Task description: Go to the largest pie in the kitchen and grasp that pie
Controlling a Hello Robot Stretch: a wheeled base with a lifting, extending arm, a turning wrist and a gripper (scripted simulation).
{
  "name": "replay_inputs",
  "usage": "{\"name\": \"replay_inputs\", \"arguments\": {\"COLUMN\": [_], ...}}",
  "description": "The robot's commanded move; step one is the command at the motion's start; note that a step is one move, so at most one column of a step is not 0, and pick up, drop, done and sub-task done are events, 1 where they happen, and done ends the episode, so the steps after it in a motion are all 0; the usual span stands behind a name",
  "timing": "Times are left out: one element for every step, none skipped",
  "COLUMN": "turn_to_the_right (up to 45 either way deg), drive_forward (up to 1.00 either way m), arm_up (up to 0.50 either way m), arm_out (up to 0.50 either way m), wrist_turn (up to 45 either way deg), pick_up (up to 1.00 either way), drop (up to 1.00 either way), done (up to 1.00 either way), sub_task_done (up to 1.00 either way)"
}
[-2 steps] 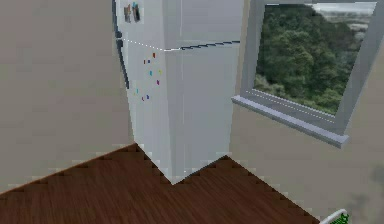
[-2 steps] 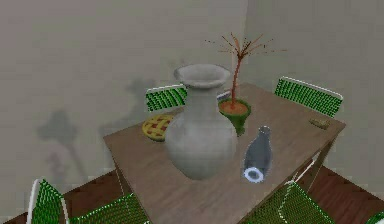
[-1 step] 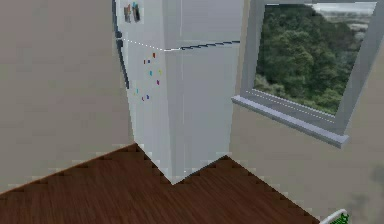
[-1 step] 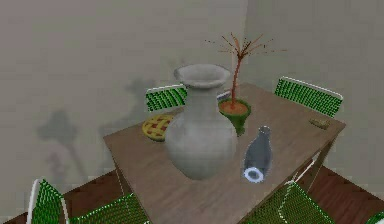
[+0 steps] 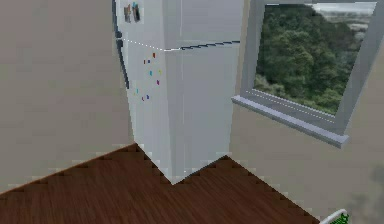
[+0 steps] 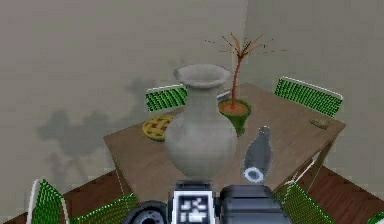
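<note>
1. In the forward view, a white fridge (image 5: 185,95) stands tall in the corner. Small magnets dot its side and a dark handle runs down its edge.
2. Right of the fridge is a window (image 5: 305,60) full of green trees, and the dark wooden floor (image 5: 110,190) spreads out below.
3. In the arm side view, a wooden table (image 6: 130,150) sits against a pale wall.
4. There's the pie (image 6: 157,127), a flat tan round lying on the table's far left part. It is just left of the vase and in front of a green-backed chair (image 6: 166,97).
5. The big grey vase (image 6: 200,125) stands upright in the middle of the table.
6. Behind the vase to the right is a potted plant (image 6: 237,100) with bare red twigs in a green pot. A grey bottle (image 6: 260,155) lies on its side nearer the front.
7. A second green chair (image 6: 308,95) is at the far right corner.
8. The gripper (image 6: 150,214) peeks up at the bottom edge beside a white marker square (image 6: 195,207), well short of the pie. With the vase right behind it, I cannot tell how the jaws stand or whether they hold anything.
</note>
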Motion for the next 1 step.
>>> {"name": "replay_inputs", "arguments": {"turn_to_the_right": [0.0], "drive_forward": [0.00], "arm_up": [0.00], "arm_out": [0.50], "wrist_turn": [0.0], "pick_up": [0.00], "drop": [0.00], "done": [0.00], "sub_task_done": [0.00]}}
